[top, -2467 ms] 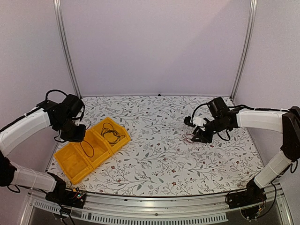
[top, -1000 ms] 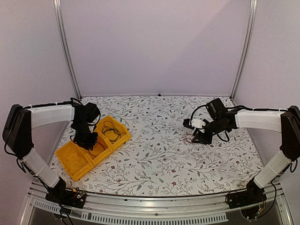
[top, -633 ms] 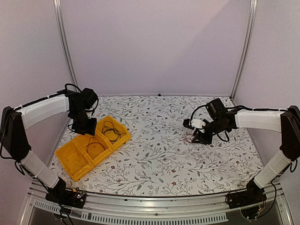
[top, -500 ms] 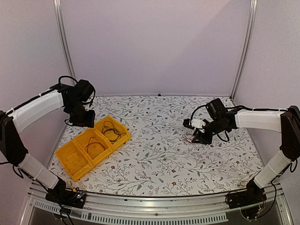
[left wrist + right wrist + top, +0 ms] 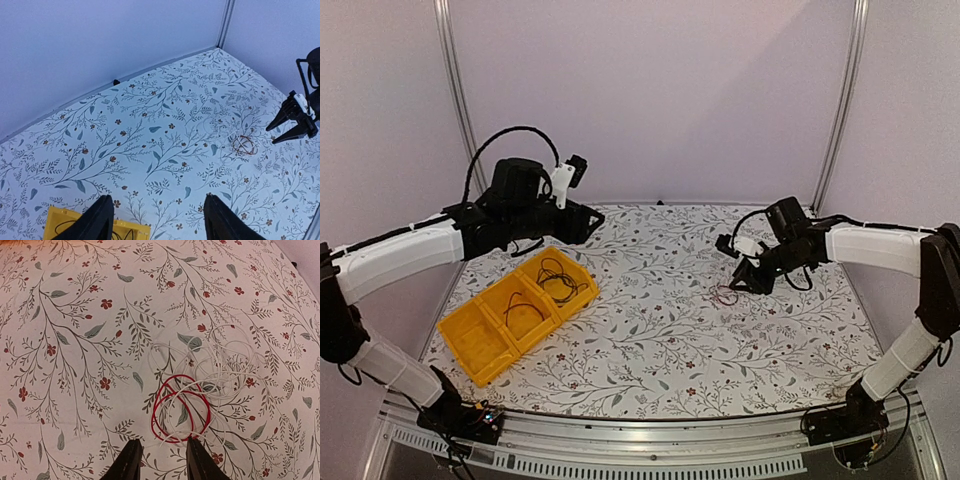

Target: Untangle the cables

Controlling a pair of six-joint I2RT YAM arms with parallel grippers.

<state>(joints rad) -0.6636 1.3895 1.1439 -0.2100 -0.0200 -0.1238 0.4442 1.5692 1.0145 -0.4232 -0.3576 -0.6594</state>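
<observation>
A red cable loop [image 5: 180,410] lies tangled with thin white cables [image 5: 227,365] on the floral tabletop; the same small tangle [image 5: 725,296] shows right of centre in the top view. My right gripper [image 5: 163,441] hovers just short of the red loop, open, with nothing between its fingers. Black cables [image 5: 555,282] lie coiled in the yellow bin [image 5: 470,345]. My left gripper [image 5: 157,200] is raised above the bin's far side, open wide and empty, and faces across the table towards the tangle [image 5: 243,145].
The bin has three compartments; the middle one holds a second red loop [image 5: 518,310]. The bin's corner [image 5: 65,220] shows under the left fingers. Metal posts [image 5: 460,100] and pale walls close off the back. The right gripper [image 5: 295,125] shows at the left wrist view's right edge.
The left arm has lifted out of the yellow bin and swung up and to the right, and its jaws have opened. The right gripper has risen slightly off the tangle, and its jaws have narrowed a little.
</observation>
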